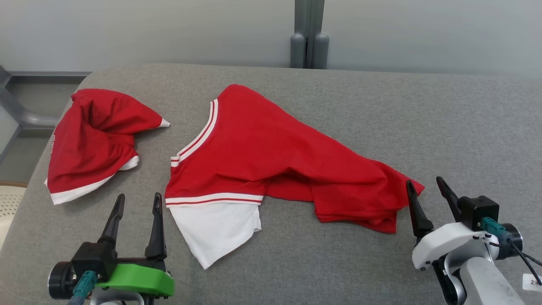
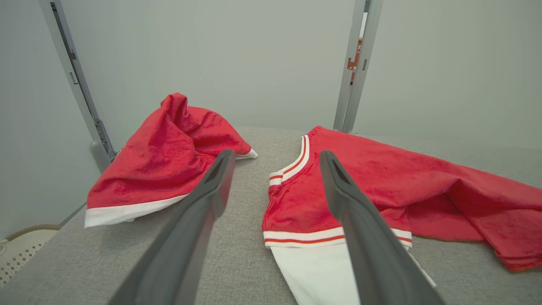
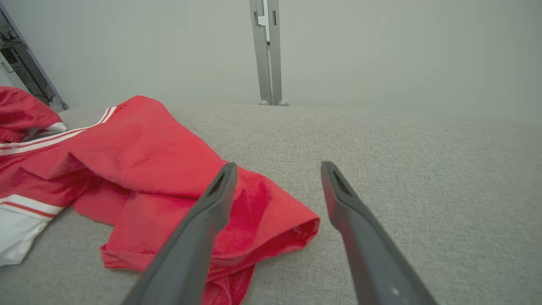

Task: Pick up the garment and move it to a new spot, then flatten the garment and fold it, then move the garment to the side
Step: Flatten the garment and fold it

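Head view: red garment (image 1: 262,156) sits rumpled on the grey table (image 1: 381,106), left gripper (image 1: 139,195) and right gripper (image 1: 424,181) both wide open and empty by its near corners, so it looks like the pickup step, and next the right one needs to pinch an edge.

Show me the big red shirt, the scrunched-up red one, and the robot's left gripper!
big red shirt (image 1: 271,144): head view, middle of its red body.
scrunched-up red garment (image 1: 91,140): head view, middle of the bundle.
left gripper (image 1: 139,196): head view, between its two open fingertips.
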Controlling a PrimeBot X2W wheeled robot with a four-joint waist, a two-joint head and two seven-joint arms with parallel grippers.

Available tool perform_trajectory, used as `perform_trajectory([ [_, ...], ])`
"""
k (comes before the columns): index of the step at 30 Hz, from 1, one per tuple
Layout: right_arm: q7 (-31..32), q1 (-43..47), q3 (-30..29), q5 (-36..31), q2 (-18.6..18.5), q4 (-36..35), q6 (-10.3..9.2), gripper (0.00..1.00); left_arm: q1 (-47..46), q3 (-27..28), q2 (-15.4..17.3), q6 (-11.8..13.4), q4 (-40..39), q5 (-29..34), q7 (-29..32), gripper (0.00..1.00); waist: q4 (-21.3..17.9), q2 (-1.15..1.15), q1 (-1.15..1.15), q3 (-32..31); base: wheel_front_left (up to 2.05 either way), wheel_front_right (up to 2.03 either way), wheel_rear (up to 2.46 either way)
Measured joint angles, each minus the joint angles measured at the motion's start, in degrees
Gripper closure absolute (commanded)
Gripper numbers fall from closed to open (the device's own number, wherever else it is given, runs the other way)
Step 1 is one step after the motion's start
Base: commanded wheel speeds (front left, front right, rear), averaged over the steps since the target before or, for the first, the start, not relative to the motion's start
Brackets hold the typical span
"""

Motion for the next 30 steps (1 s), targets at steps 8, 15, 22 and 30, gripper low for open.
perform_trajectory([
  [8,0.0,-1.3,0.3,1.5,1.0,9.5,0.0,0.0,-1.2,-2.8,0.0,0.9,0.4,-1.8,0.0,0.0,2.9,0.0,0.0,1.8,0.0,0.0,0.0],
  [15,0.0,-4.5,2.7,5.7,1.1,15.3,0.0,1.0,-1.5,-3.7,0.0,1.5,0.4,-2.2,0.0,0.0,4.1,0.0,0.0,3.1,0.0,0.0,0.0],
  [22,0.0,-9.4,0.9,6.7,-4.6,12.5,0.0,1.0,-2.3,-4.7,0.0,1.7,0.7,-2.4,0.0,0.0,4.2,0.0,0.0,3.7,0.0,0.0,0.0],
  [30,0.0,-17.4,0.2,8.5,-13.6,12.3,0.01,1.0,-2.9,-6.9,-0.1,2.1,1.1,-3.4,0.0,0.0,5.4,0.0,0.0,4.3,0.0,0.0,0.0],
])
